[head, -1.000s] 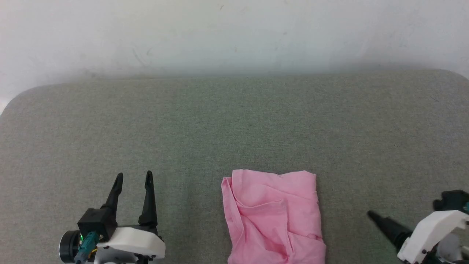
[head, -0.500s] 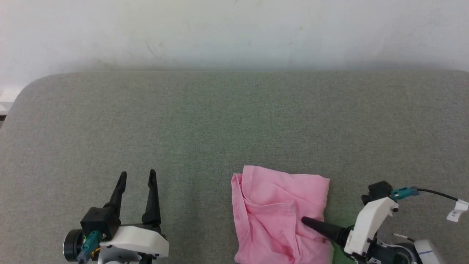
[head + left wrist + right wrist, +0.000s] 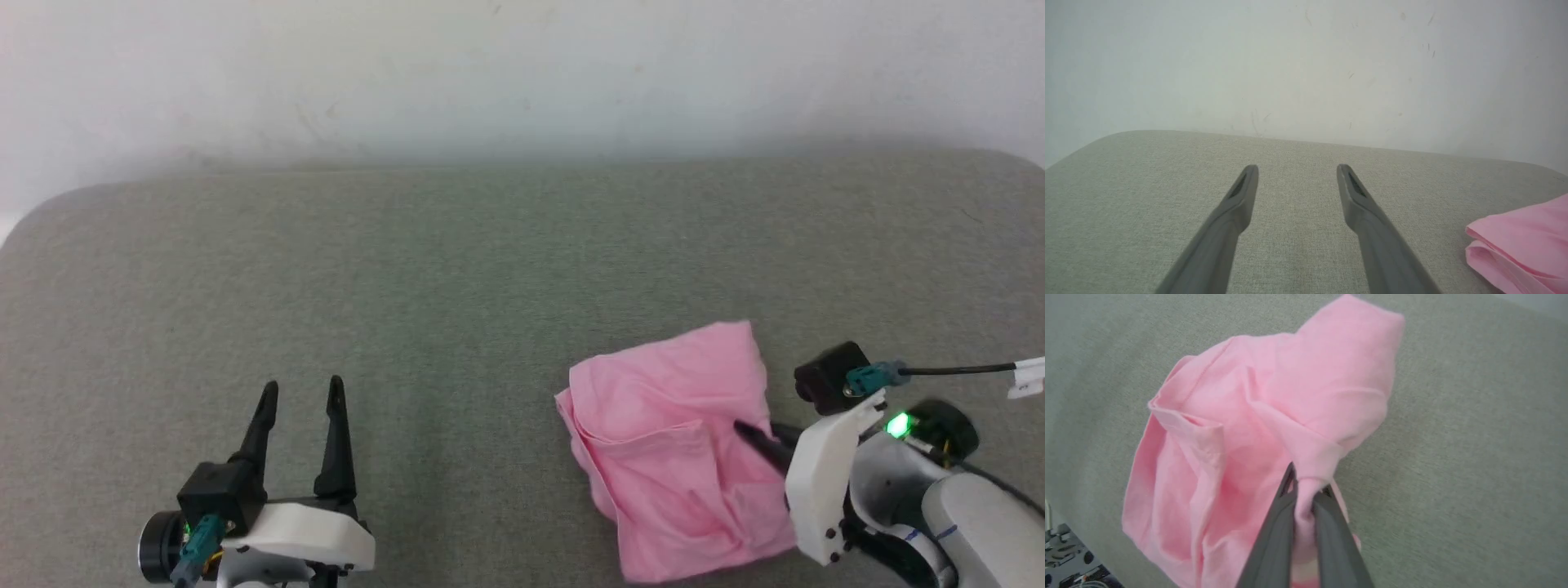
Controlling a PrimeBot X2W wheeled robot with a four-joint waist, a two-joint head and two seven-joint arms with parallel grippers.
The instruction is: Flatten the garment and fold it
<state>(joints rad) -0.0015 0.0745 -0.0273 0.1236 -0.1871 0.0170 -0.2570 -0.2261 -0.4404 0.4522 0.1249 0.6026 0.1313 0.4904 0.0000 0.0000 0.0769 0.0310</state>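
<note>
Garment and both end effectors on a grey-green padded surface [image 3: 490, 278] set against a pale wall [image 3: 522, 73]. The garment [image 3: 669, 441], a plain light-pink piece of thin fabric, lies as a loosely folded, creased bundle toward the near right of the surface, skewed so that one corner points away toward the wall. The right gripper [image 3: 739, 426] reaches in from the right, its dark fingers lying over the bundle's right side. In the right wrist view the right gripper [image 3: 1308, 484] has its two fingers drawn nearly together on a gathered tuck of the garment [image 3: 1274, 408]. Pink cloth fills the narrow gap between them, and taut ridges of cloth fan out from the pinch across the bundle. A folded band of fabric runs along the bundle's left side in that view. The left gripper [image 3: 302, 384] rests at the near left, well apart from the garment. Its fingers are parted with bare surface between them, and it holds nothing. In the left wrist view the left gripper [image 3: 1297, 167] points toward the wall, and an edge of the garment [image 3: 1527, 241] shows layered folds at the lower right.
</note>
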